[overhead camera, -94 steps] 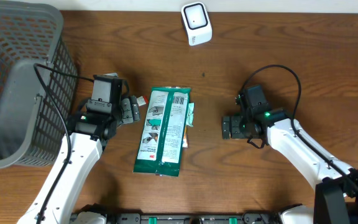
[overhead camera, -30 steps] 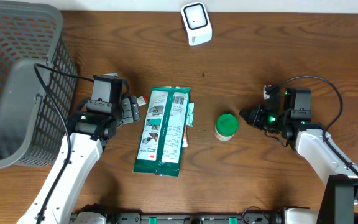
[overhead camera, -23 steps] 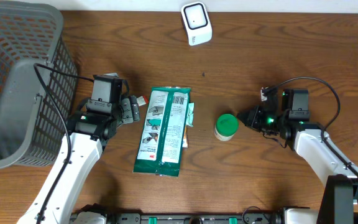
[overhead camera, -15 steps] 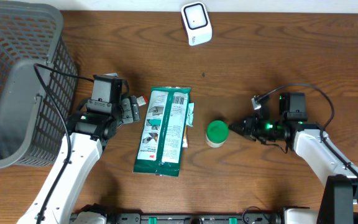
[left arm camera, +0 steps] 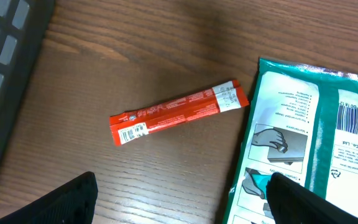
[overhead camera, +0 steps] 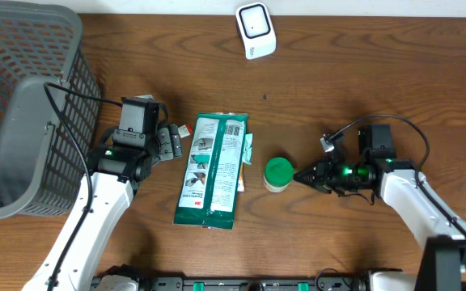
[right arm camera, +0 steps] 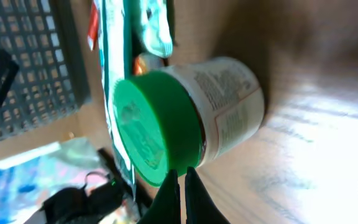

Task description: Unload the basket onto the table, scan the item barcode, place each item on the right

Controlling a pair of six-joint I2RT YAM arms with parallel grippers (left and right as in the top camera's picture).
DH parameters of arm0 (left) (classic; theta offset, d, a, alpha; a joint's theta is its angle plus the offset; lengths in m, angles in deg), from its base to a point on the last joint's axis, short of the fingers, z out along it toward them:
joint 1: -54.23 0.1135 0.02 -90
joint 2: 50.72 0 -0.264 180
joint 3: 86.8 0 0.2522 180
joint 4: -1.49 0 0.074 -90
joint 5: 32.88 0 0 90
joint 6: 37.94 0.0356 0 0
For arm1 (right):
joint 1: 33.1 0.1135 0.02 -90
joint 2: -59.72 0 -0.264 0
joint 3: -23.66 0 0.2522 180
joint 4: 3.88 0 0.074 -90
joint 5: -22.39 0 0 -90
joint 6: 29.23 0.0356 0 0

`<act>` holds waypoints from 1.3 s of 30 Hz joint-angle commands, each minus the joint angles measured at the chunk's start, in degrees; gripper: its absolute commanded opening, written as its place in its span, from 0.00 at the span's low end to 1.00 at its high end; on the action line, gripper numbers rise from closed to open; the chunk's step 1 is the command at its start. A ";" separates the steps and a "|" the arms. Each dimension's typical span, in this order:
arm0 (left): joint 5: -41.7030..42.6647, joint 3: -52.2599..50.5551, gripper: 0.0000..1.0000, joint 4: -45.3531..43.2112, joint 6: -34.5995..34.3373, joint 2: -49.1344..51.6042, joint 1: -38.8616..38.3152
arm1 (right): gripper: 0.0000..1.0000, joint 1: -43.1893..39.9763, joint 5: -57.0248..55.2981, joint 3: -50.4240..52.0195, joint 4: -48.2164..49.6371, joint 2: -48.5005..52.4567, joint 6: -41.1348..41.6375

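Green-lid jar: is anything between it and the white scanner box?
Nothing visible. Only bare wooden table lies between the white jar with the green lid and the white scanner; the green packet sits to one side.

Counted on the one wooden table (overhead camera: 338,81):
- one grey mesh basket (overhead camera: 23,121)
- one white scanner (overhead camera: 256,31)
- one flat green-and-white package (overhead camera: 214,170)
- one green-lidded jar (overhead camera: 278,173)
- one red stick sachet (left arm camera: 178,112)

Grippers numbered two: left gripper (overhead camera: 171,141) and right gripper (overhead camera: 302,175). Small packets showed from under the package, but their number could not be told.
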 commanded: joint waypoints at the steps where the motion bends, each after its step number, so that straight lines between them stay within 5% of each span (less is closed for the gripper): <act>1: -0.15 1.09 0.88 -0.02 -0.33 0.24 0.26 | 0.01 0.44 -6.69 -2.25 0.28 -4.87 0.17; 8: -0.15 1.09 0.88 -0.02 -0.31 0.24 0.26 | 0.01 2.49 -22.18 -0.33 -0.26 -5.38 8.61; 17: -0.15 1.09 0.88 -0.02 -0.33 0.24 0.26 | 0.01 5.46 -26.58 4.55 19.37 -4.33 15.58; 39: -0.15 1.09 0.88 -0.02 -0.31 0.24 0.26 | 0.01 27.04 -19.61 6.08 20.04 -4.24 25.24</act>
